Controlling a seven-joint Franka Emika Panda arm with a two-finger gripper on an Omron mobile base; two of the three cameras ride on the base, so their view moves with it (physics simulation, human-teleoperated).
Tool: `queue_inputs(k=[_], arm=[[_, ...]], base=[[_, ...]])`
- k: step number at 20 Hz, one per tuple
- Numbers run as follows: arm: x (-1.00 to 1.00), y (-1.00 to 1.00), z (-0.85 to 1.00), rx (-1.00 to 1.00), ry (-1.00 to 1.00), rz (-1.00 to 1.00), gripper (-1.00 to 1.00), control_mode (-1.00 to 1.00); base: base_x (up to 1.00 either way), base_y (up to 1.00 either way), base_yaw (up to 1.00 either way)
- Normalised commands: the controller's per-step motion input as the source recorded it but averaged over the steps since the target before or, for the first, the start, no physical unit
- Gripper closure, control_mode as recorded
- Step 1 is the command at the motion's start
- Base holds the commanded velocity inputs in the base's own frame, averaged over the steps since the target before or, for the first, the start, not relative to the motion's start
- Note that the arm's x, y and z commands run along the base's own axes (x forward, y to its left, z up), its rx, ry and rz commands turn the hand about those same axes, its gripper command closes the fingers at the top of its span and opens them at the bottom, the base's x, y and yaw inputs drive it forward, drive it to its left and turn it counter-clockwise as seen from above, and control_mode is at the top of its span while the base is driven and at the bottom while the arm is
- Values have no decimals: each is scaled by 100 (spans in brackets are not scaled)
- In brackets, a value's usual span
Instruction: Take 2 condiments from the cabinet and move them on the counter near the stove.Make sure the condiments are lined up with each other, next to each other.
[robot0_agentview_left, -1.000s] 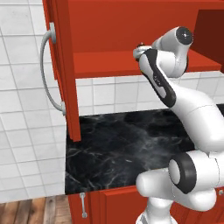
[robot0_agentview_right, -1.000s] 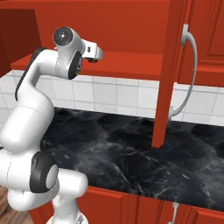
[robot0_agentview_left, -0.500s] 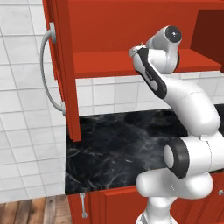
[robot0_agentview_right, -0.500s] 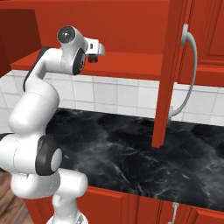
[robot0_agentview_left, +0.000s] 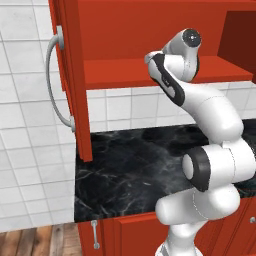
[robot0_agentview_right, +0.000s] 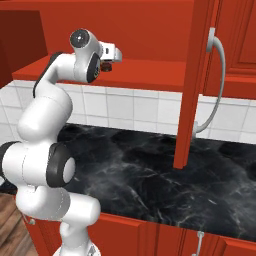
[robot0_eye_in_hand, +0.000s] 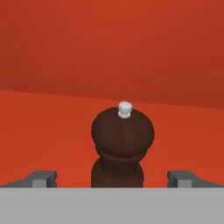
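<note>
A squat dark-brown shaker (robot0_eye_in_hand: 122, 142) with a rounded top and a small silver knob stands upright on the red shelf (robot0_agentview_left: 125, 71) of the open cabinet (robot0_agentview_right: 150, 30). It is one of the condiments. My gripper (robot0_eye_in_hand: 113, 178) is open and level with the shelf. One fingertip sits to each side of the shaker's base, and neither touches it. In the right base view the hand (robot0_agentview_right: 112, 53) reaches in over the shelf's front edge. The black marble counter (robot0_agentview_left: 130, 165) lies below. The stove is out of view.
The cabinet door (robot0_agentview_left: 70, 80) stands swung open to the left of the arm, with its curved silver handle (robot0_agentview_left: 52, 80) facing out. The same door (robot0_agentview_right: 195, 85) hangs down over the counter. White tiles back the wall, and red base cabinets sit below.
The hand has edged a little further in toward the shelf, and the wrist has swung slightly left. The jaws have stayed open.
</note>
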Motion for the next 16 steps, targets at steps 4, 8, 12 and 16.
queue_inputs(k=[4,8,12,16], arm=[[32,0,-14,0,1,0,-100,-100],[32,0,-12,0,3,0,-100,-100],[25,0,-1,0,1,0,-100,-100],[15,0,0,0,0,0,100,-100]], base=[[0,0,0],[0,0,0],[0,0,0],[0,0,0]])
